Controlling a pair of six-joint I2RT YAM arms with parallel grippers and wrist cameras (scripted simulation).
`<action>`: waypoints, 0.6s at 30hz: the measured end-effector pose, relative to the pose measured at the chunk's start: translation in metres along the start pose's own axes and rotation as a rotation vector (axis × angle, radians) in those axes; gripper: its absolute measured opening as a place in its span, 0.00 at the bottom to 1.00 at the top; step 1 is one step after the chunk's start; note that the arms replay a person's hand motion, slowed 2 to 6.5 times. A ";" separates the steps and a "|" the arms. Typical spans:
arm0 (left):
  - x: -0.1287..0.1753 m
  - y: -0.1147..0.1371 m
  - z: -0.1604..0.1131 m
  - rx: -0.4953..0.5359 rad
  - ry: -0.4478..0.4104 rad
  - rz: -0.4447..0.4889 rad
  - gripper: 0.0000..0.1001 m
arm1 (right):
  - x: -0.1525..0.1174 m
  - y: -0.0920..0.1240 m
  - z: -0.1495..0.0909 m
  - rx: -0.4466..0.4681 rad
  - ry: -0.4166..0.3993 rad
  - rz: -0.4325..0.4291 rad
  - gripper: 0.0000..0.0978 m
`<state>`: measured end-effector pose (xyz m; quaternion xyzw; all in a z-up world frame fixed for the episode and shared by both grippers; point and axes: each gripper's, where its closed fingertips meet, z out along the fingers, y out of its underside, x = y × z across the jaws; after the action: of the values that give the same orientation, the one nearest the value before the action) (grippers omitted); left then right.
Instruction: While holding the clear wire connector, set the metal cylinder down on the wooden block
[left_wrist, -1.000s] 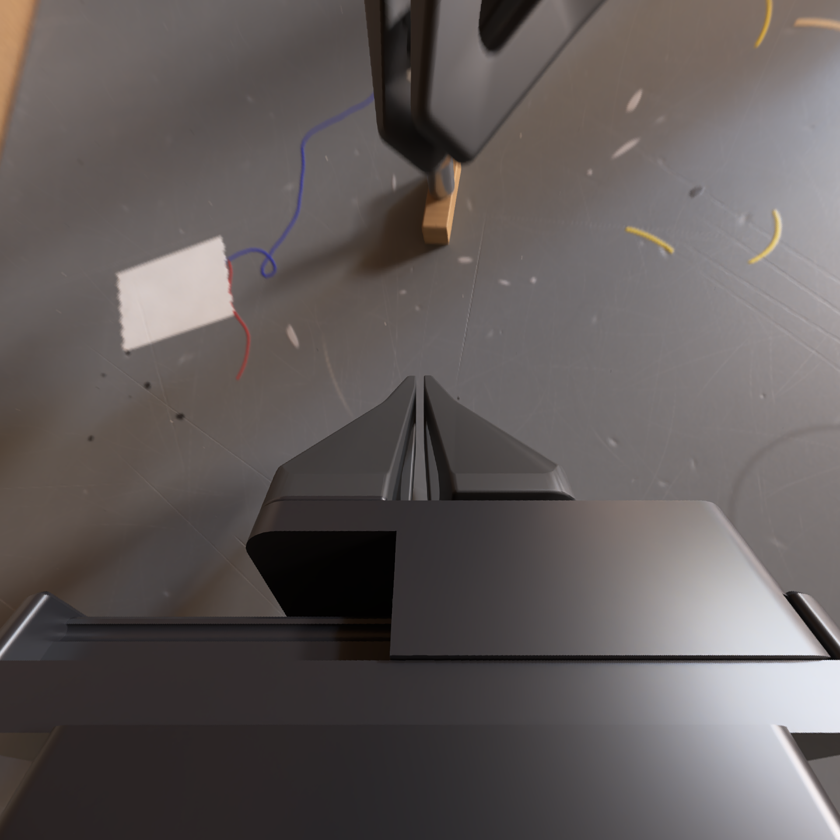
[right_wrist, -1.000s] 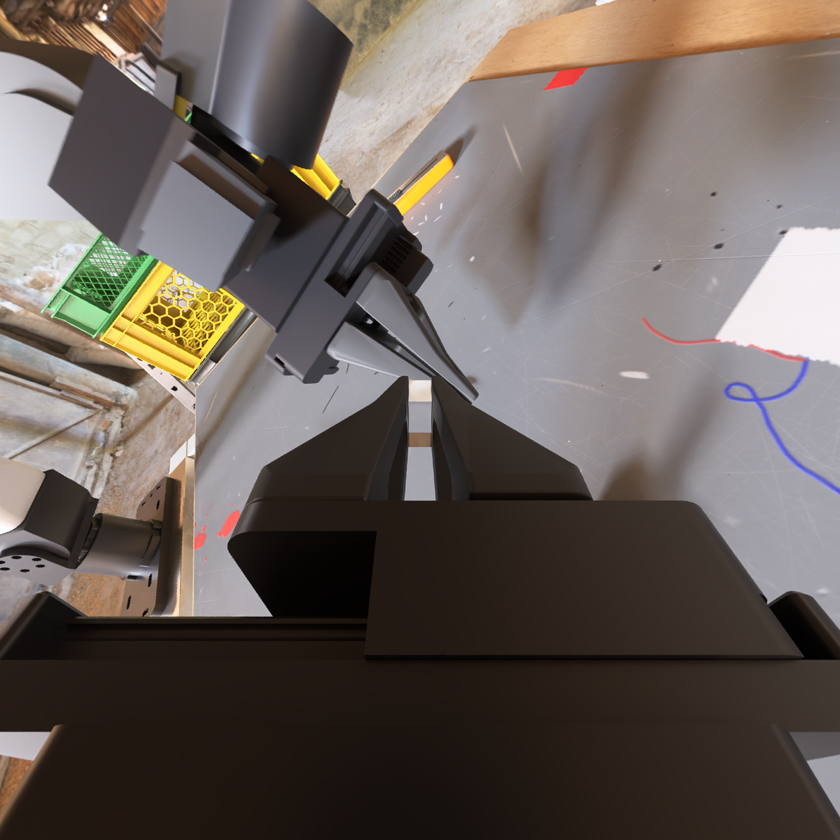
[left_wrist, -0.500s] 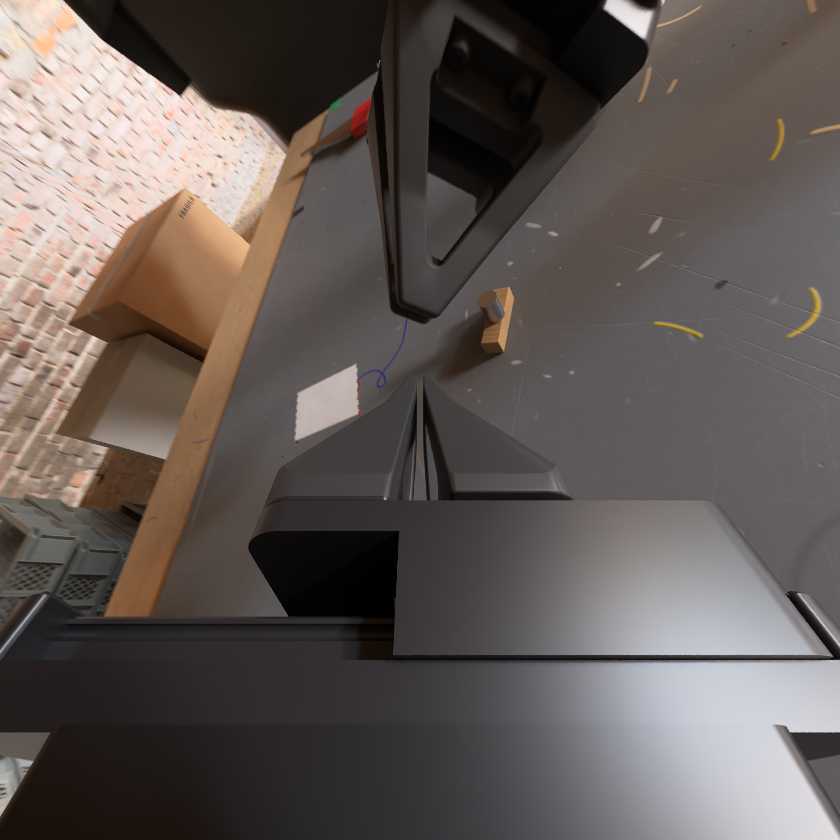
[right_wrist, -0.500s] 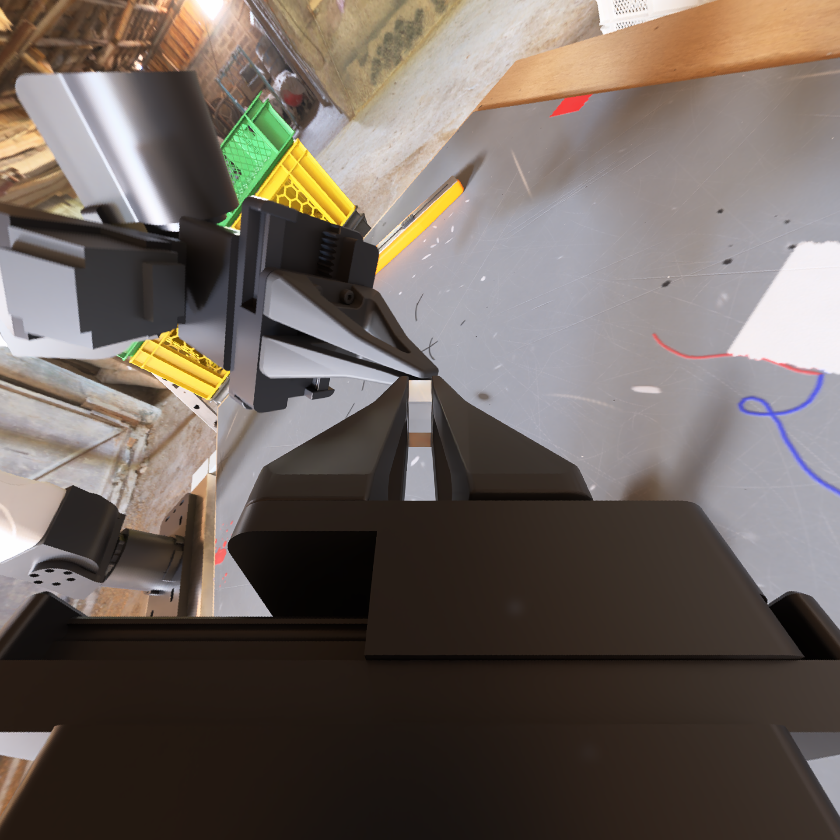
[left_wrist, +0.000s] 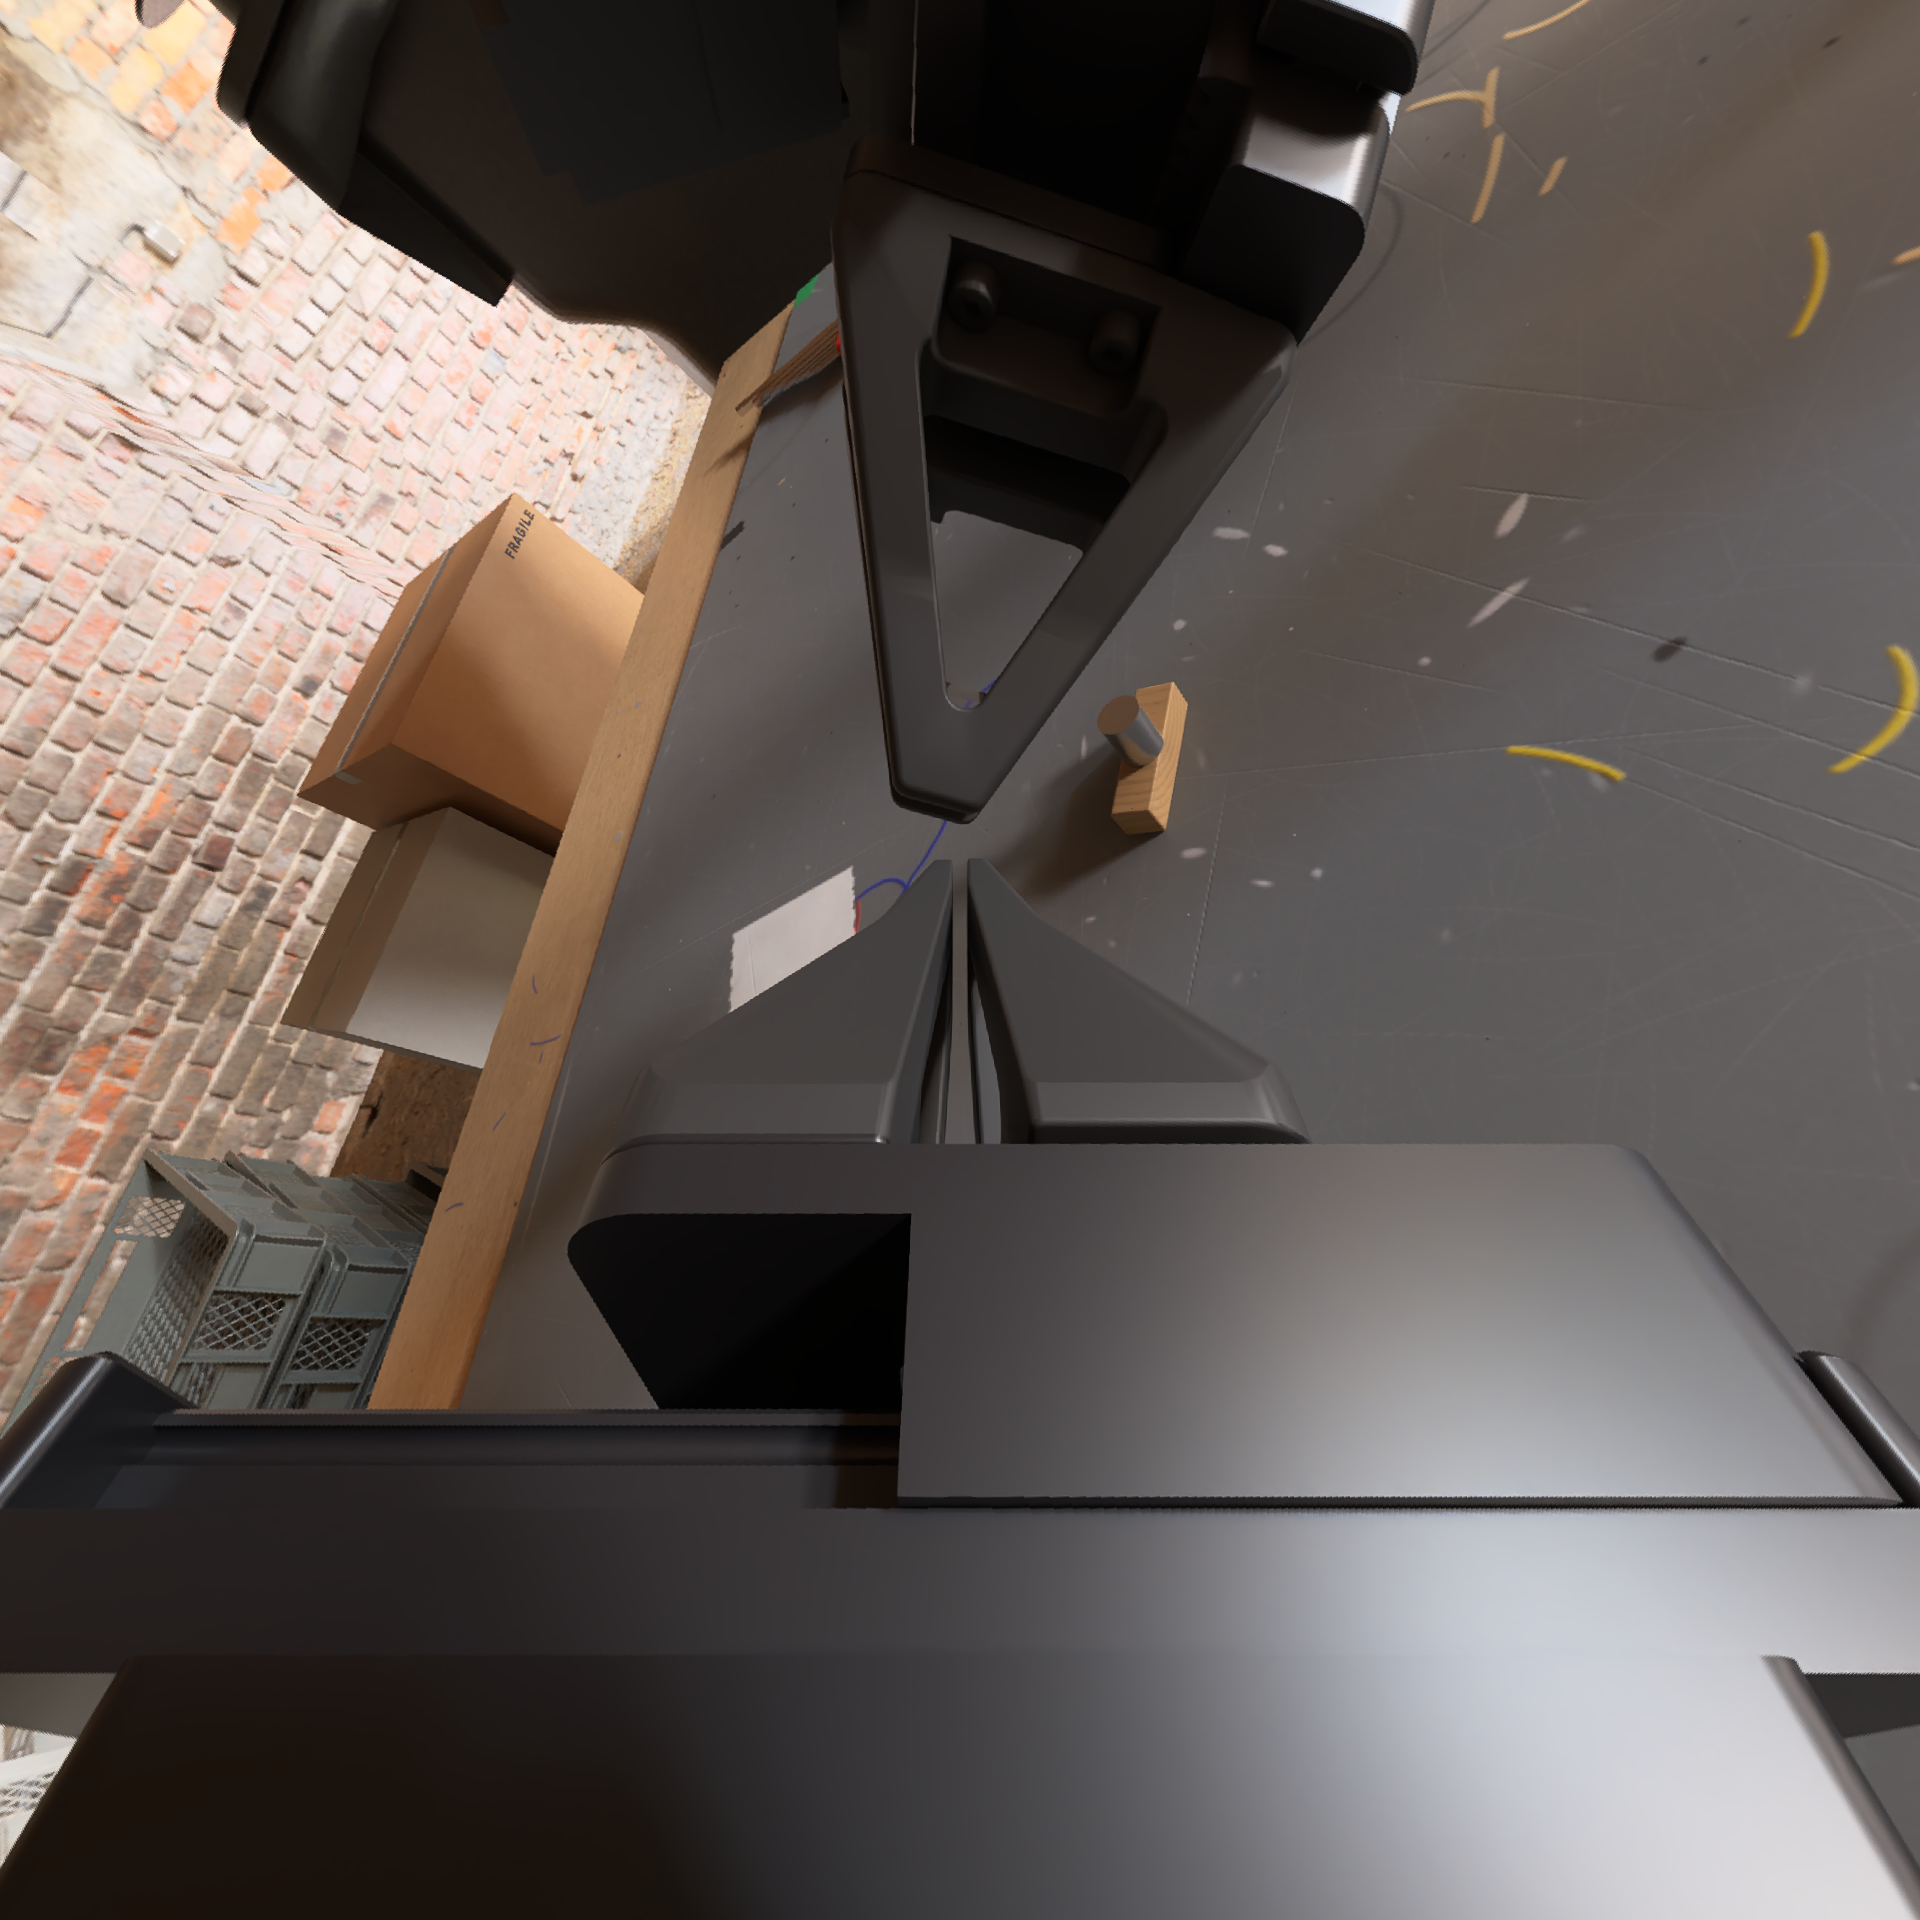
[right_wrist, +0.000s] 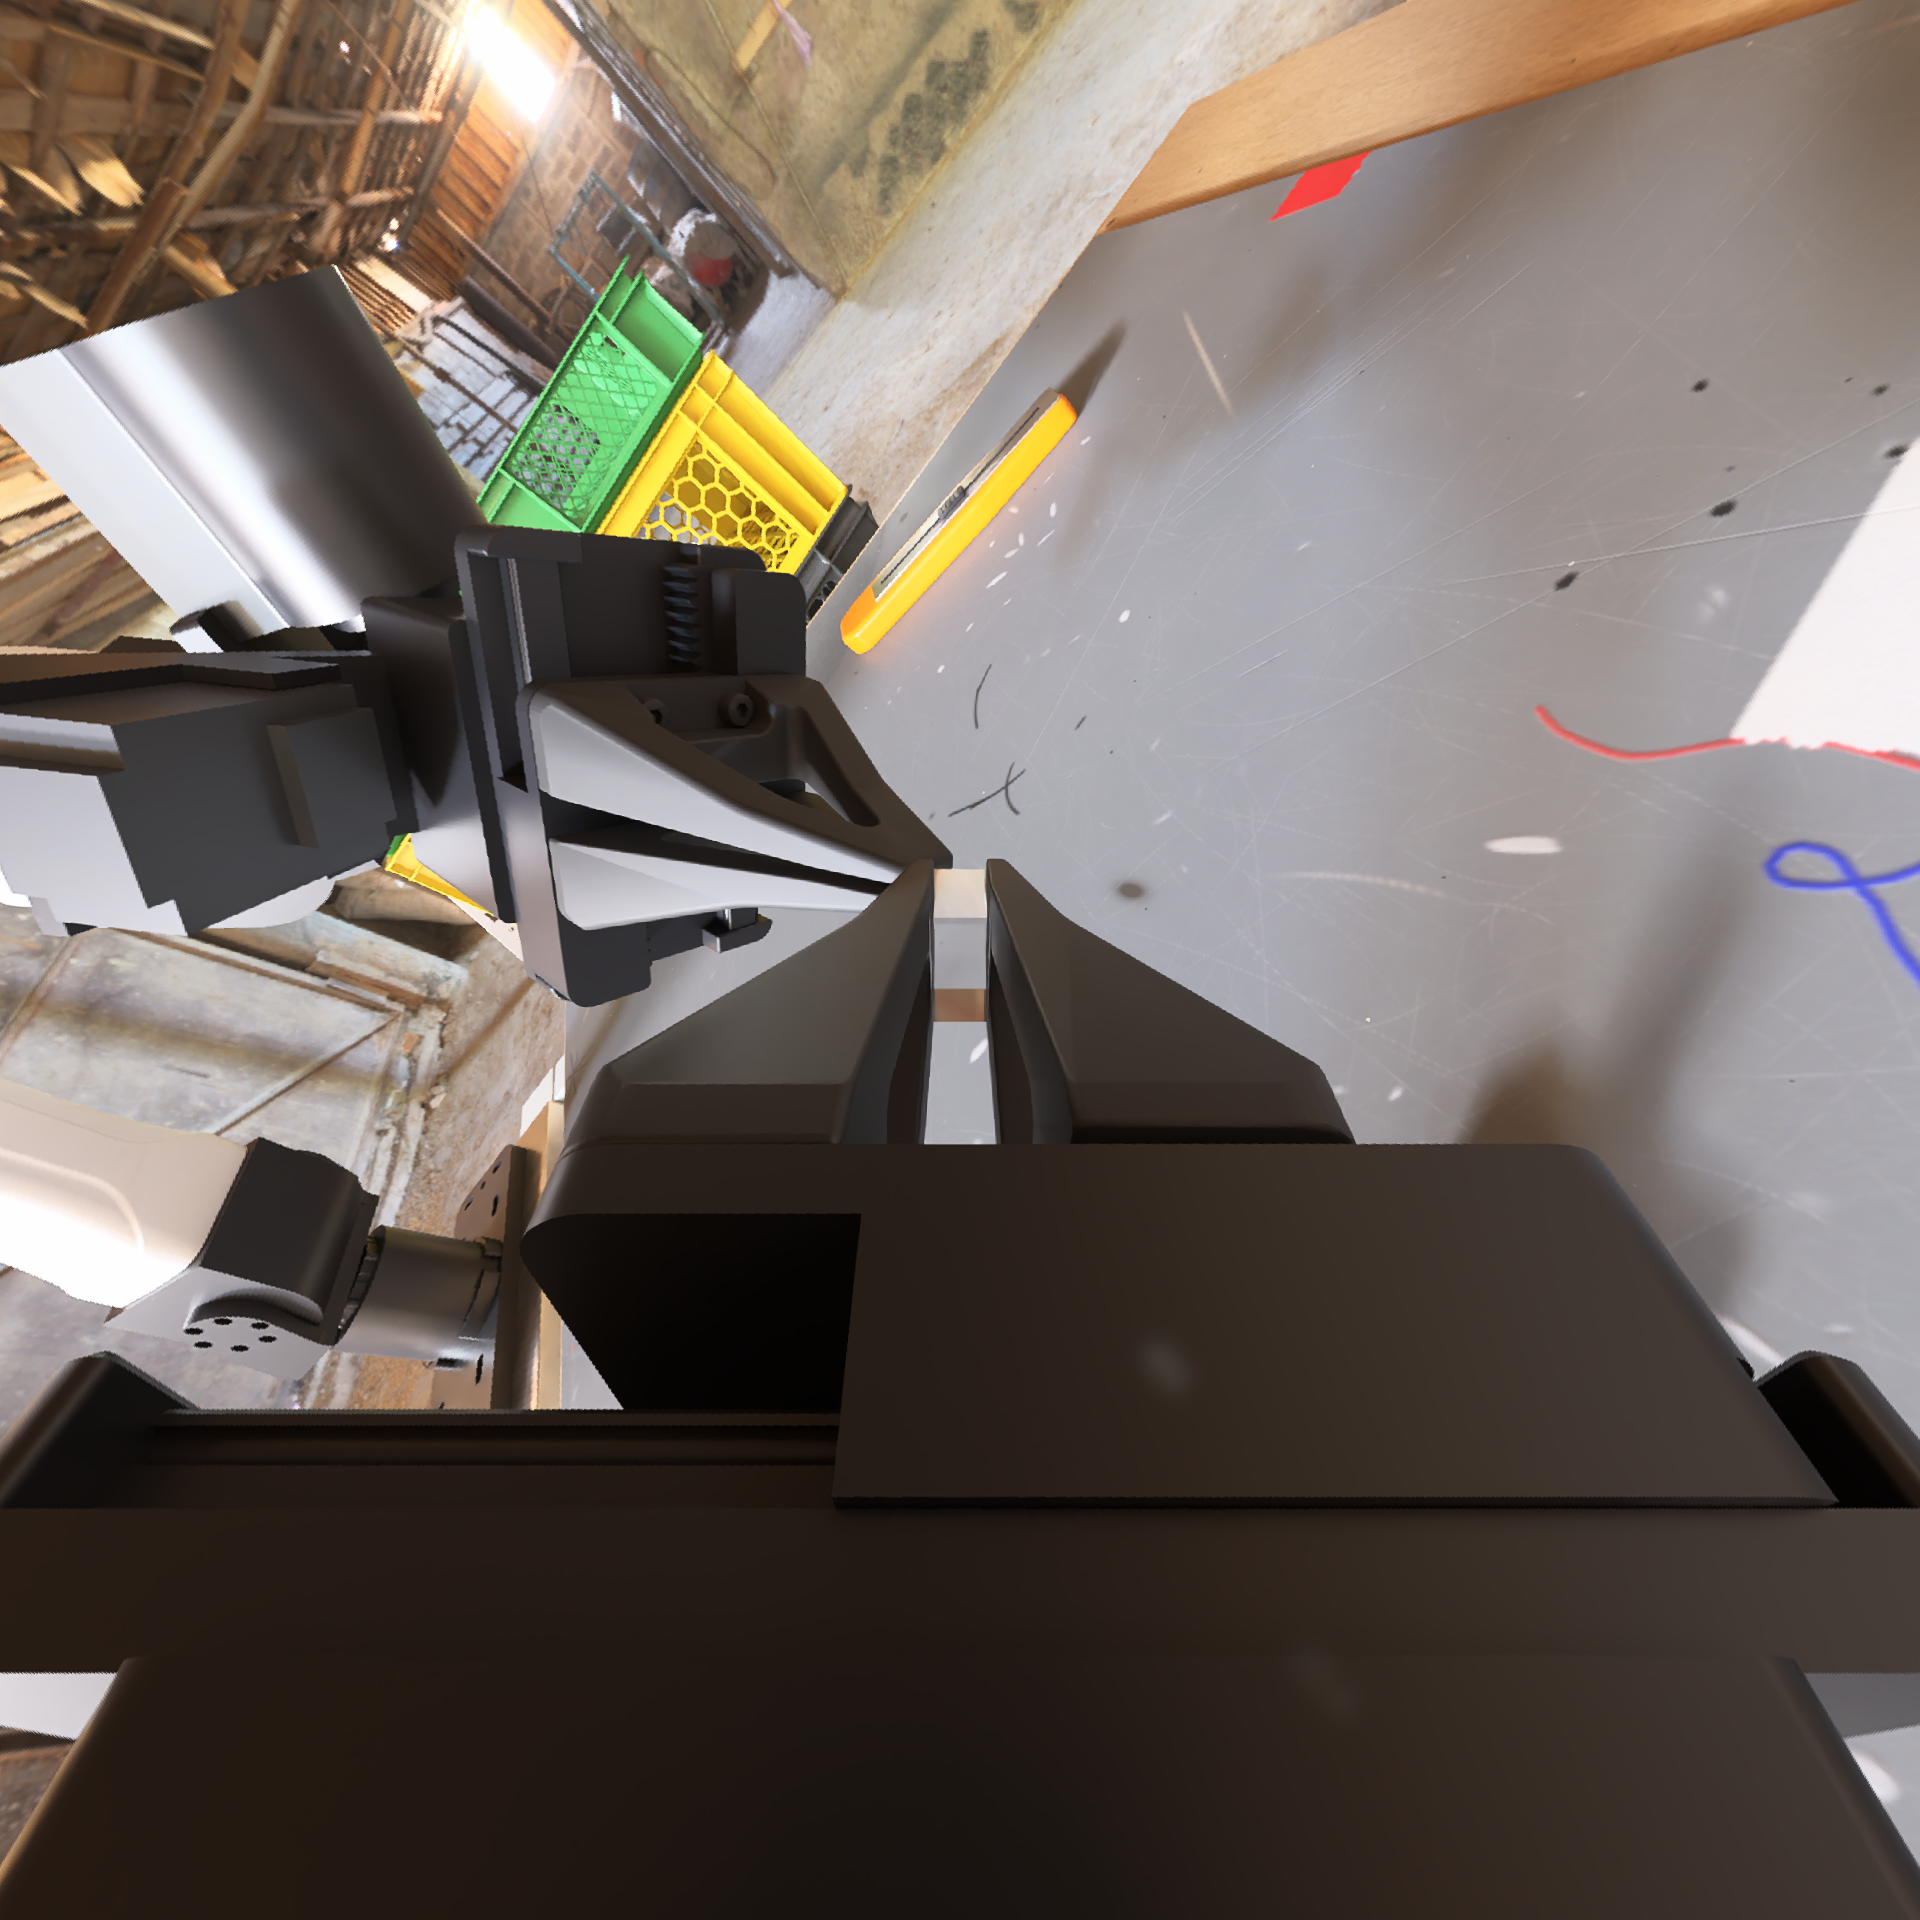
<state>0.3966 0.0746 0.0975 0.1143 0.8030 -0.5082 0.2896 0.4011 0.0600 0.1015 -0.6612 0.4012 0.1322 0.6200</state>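
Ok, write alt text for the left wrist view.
A metal cylinder rests on a small wooden block on a scratched grey table. The left gripper points towards it, jaws together, and the right gripper's finger hangs just beyond its tips. A white square with blue and red wires lies left.

Two grippers are seen over a grey workbench (left_wrist: 1558, 987): the left gripper (left_wrist: 960, 883), fingers pressed together, and the right gripper (right_wrist: 960, 883), in which one clear wire connector (right_wrist: 958, 935) is clamped. One wooden block (left_wrist: 1151, 764) is counted on the bench, with one metal cylinder (left_wrist: 1130, 727) set on it. One white paper square (left_wrist: 792, 951), one blue wire (right_wrist: 1860, 894), one red wire (right_wrist: 1662, 743) and one yellow utility knife (right_wrist: 961, 520) are also counted. Beyond the bench edge, one cardboard box (left_wrist: 478, 665), one green crate (right_wrist: 592, 416) and one yellow crate (right_wrist: 727, 488) are seen.
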 end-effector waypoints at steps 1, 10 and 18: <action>0.000 0.001 0.000 -0.003 0.000 0.000 0.02 | 0.000 0.000 0.000 0.000 -0.002 0.001 0.08; 0.003 0.003 0.001 -0.015 0.015 -0.010 0.02 | -0.001 0.000 0.001 -0.005 -0.005 -0.004 0.08; 0.003 0.002 0.001 -0.016 0.014 -0.005 0.02 | 0.002 0.003 0.000 -0.024 0.016 -0.024 0.08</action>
<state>0.3956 0.0740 0.0936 0.1138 0.8092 -0.5018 0.2835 0.4002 0.0597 0.0985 -0.6743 0.3965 0.1242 0.6105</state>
